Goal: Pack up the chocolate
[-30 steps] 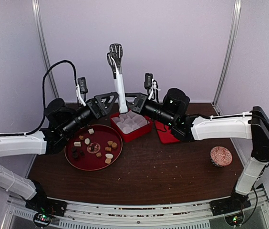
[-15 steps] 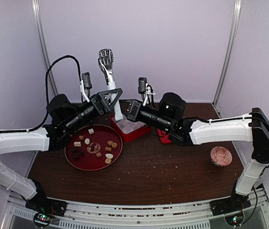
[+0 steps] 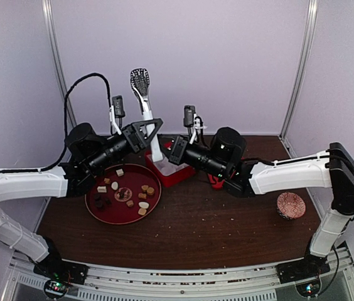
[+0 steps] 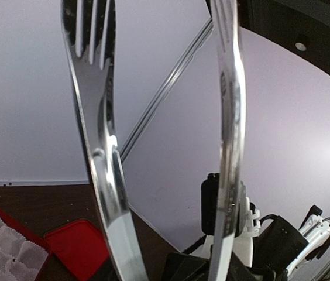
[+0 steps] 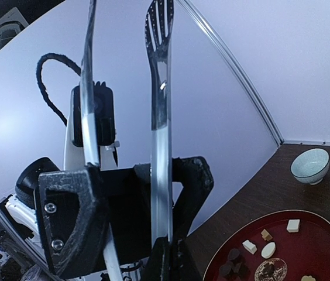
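The metal tongs (image 3: 144, 100) stand upright above the back of the table, heads up. My left gripper (image 3: 148, 130) has its black fingers (image 5: 65, 216) on either side of the tongs' two arms (image 4: 103, 170), pressing on them. My right gripper (image 3: 172, 149) is shut on the lower end of one tong arm (image 5: 159, 193), just below the left gripper. The chocolate (image 3: 127, 191), several dark, tan and cream pieces, lies on the round red plate (image 3: 95, 210). It also shows in the right wrist view as chocolate (image 5: 253, 254). Neither the tongs nor the grippers hold any piece.
A red box with white paper cups (image 3: 176, 170) stands behind the plate, half hidden by the arms, its red lid (image 3: 217, 180) beside it. The paper cups (image 4: 4, 246) and the lid (image 4: 77, 249) show in the left wrist view. A pink bowl (image 3: 290, 205) sits at the right.
The left jaws have closed in from wide open onto the tongs' arms. The right gripper and the tongs have shifted a little to the left. The right gripper stays shut.
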You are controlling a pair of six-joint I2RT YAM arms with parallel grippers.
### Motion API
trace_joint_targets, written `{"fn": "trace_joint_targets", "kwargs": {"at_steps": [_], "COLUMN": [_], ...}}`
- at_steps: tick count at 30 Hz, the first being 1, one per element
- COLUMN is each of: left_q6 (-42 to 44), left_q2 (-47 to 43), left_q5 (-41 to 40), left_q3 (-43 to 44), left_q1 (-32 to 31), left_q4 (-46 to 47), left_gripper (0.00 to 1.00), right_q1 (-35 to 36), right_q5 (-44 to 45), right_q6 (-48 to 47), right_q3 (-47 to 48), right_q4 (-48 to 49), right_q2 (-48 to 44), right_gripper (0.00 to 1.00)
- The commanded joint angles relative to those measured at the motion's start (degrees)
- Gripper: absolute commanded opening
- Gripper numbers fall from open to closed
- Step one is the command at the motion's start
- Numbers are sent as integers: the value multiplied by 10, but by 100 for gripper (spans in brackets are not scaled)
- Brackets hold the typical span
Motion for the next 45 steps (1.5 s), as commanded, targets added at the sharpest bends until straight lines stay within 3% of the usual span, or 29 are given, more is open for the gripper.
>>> {"fn": "trace_joint_targets", "kwargs": {"at_steps": [1, 4, 6, 16, 20, 25, 32, 45], "left_q6": [7, 18, 34, 115, 165, 226, 257, 292], "left_q2": [0, -5, -9, -55, -66, -60, -35, 7], "left_q5": [15, 19, 19, -5, -20, -43, -49, -67], "left_q3": [19, 26, 32, 43, 63, 101, 137, 189], "left_q1": [-4, -3, -3, -3, -2, -3, -3, -19], "left_q4": [11, -10, -30, -155, -247, -367, -451, -533], "left_gripper": [42, 35, 31, 27, 27, 26, 25, 24], "right_q1": [3, 2, 2, -30, -60, -56, -36, -18], "right_q5": [7, 8, 8, 55, 59, 55, 73, 78], "right_q6": [0, 6, 5, -10, -8, -27, -10, 29], "right_q3": [-6, -11, -14, -69, -95, -64, -9, 62], "right_q4": [51, 62, 65, 39, -8, -137, -259, -299], "right_q2": [-16, -14, -14, -63, -107, -147, -134, -74], "right_gripper": [0, 0, 6, 62, 73, 86, 88, 78]}}
